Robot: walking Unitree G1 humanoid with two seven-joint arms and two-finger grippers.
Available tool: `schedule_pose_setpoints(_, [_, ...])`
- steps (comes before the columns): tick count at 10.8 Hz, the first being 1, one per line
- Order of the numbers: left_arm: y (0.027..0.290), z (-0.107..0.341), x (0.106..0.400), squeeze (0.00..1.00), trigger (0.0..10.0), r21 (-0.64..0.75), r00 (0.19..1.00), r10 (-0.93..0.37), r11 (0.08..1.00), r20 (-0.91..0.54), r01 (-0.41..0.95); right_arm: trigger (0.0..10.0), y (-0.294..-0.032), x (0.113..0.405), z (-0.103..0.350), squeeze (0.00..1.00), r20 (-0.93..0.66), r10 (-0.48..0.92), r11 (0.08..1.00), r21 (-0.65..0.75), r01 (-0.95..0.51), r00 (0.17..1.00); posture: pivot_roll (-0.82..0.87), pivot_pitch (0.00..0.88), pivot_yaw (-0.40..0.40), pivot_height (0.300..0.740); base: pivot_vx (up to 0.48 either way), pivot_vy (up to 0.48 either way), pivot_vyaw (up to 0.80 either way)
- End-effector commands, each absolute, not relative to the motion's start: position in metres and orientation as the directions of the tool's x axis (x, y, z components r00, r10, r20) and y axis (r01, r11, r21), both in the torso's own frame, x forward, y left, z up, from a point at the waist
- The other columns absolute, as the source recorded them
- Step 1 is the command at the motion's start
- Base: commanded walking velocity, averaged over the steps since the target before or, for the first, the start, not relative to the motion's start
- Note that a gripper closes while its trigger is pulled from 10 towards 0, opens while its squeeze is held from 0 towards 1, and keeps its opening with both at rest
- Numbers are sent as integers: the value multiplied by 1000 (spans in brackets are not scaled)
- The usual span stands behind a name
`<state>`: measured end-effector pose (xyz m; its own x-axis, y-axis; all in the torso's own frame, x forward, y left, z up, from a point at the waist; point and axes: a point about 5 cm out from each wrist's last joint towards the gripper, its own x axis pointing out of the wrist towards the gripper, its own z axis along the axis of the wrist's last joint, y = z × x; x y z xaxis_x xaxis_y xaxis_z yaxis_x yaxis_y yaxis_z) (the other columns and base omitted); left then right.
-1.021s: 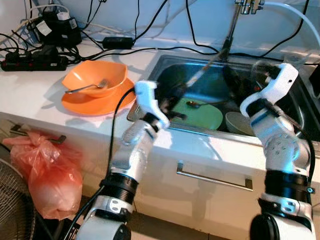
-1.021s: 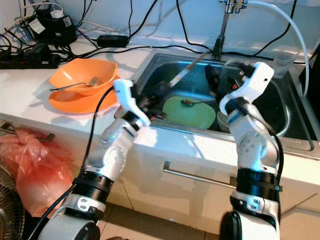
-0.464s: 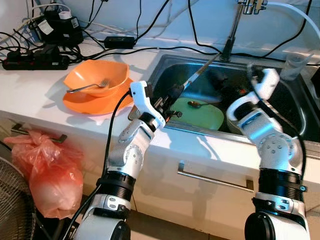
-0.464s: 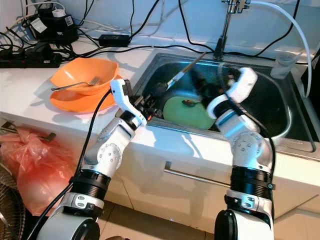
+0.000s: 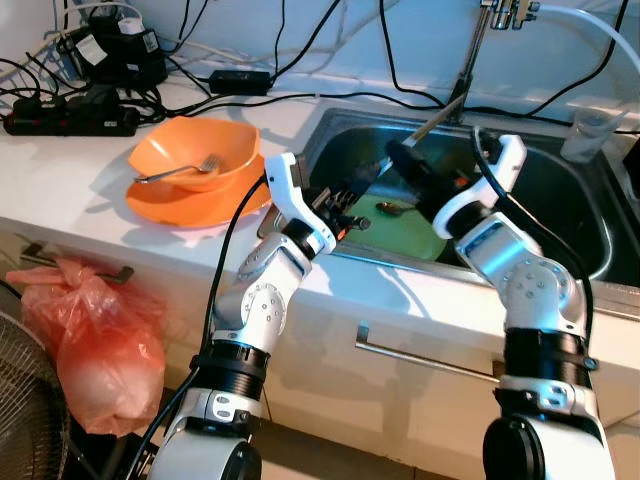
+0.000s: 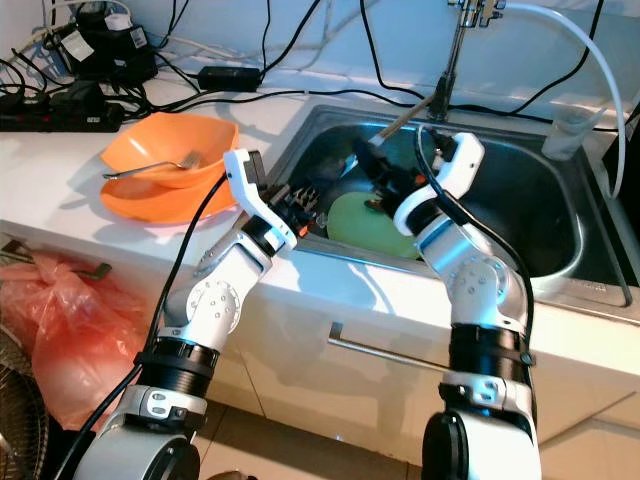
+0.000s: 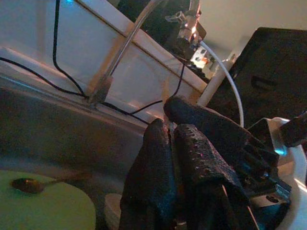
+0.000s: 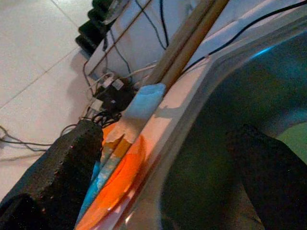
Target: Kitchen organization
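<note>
Sink (image 5: 560,215): steel basin, upper right-centre of the head views, set in a white counter (image 5: 90,190). Tap (image 5: 478,40) stands at its back edge, top of frame.
Green plate (image 5: 405,230): lies flat in the sink's near-left part; a small spoon (image 5: 392,208) rests on it.
Chopsticks (image 5: 435,118): wooden pair, tilted, running from the L gripper's fingers up toward the tap base. In the R wrist view (image 8: 192,38) they cross the frame diagonally, w/ a pale blue wrap partway down.
Left gripper (image 5: 352,190): over the sink's left rim, centre of frame, just above the plate's left edge. In the L wrist view the fingers (image 7: 153,177) lie pressed together, the chopsticks seen between them.
Right gripper (image 5: 412,172): inside the sink, centre-right, reaching left over the plate, close to the L gripper. Fingers (image 8: 62,167) spread wide in the R wrist view; chopsticks pass between them. Can't tell if either pad touches the sticks.
Orange bowl (image 5: 193,155): on an orange plate (image 5: 185,208), upper left on the counter, well left of the sink; a fork (image 5: 175,176) rests in the bowl.
Cables + power strip (image 5: 70,120): top left corner, back of the counter; black leads trail right toward the tap.
White hose (image 5: 590,25): arcs from the tap to the top right.
Red bag (image 5: 90,345): lower left, hanging by the cabinet front.
Drawer handle (image 5: 425,358): metal bar on the cabinet face, lower centre, betw the two arms.
</note>
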<state>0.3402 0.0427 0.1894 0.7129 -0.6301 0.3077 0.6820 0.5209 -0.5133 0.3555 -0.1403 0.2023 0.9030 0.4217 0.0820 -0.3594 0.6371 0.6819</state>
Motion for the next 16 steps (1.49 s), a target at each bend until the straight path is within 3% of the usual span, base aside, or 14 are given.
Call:
schedule_pose_setpoints(1, [27, 200, 335, 0, 0, -528, 671, -655, 455, 348, 718, 10000, -136, 361, 213, 0, 140, 444, 600, 687, -410, 885, -36, 0, -17, 740, 0, 0, 0])
schedule_pose_setpoints(10, [61, 193, 310, 0, 0, -595, 707, -640, 453, 301, 664, 10000, -137, 377, 228, 0, 235, 455, 569, 666, -483, 859, -7, 0, -39, 740, 0, 0, 0])
schedule_pose_setpoints(11, [64, 192, 310, 0, 0, -596, 712, -638, 461, 292, 657, 9059, -137, 377, 228, 0, 241, 458, 564, 665, -490, 855, -8, 0, -40, 740, 0, 0, 0])
schedule_pose_setpoints(12, [65, 193, 310, 0, 0, -594, 715, -637, 465, 290, 656, 0, -137, 377, 228, 0, 244, 462, 558, 667, -494, 853, -7, 0, -41, 740, 0, 0, 0])
schedule_pose_setpoints(16, [65, 196, 313, 0, 0, -594, 717, -633, 468, 292, 654, 0, -130, 372, 220, 0, 230, 479, 543, 680, -492, 847, -10, 0, -41, 740, 0, 0, 0])
